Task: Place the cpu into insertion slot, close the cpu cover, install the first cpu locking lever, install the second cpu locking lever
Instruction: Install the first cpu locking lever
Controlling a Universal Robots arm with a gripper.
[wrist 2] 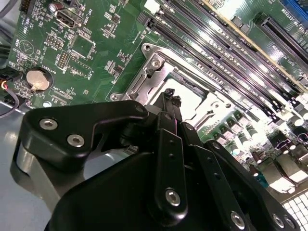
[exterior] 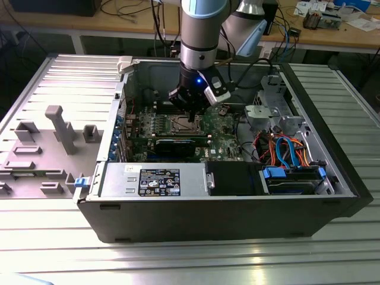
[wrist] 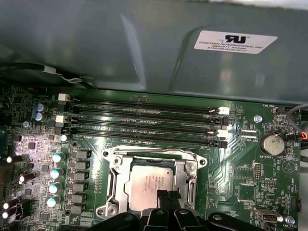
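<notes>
In the exterior view my gripper (exterior: 191,120) reaches down into the open computer case, right over the insertion slot (exterior: 180,124) on the green board. The first wrist view shows the cpu (wrist: 144,183), dull silver, lying flat in the slot. The silvery cpu cover (wrist: 187,177) lies around it as a frame. My gripper (wrist: 167,195) is shut with nothing between its fingers, its tips just above the cpu's near edge. In the second wrist view the gripper (wrist 2: 169,94) hangs over the bright cpu top (wrist 2: 192,98). A thin metal lever (wrist 2: 207,117) sticks out beside the slot.
Long memory slots (wrist: 144,120) run just beyond the socket, with the grey case wall (wrist: 144,48) behind them. A coin battery (wrist: 270,143) sits on the board. A long black expansion card (exterior: 175,145), a power supply (exterior: 151,178) and a cabled drive bay (exterior: 285,148) crowd the case.
</notes>
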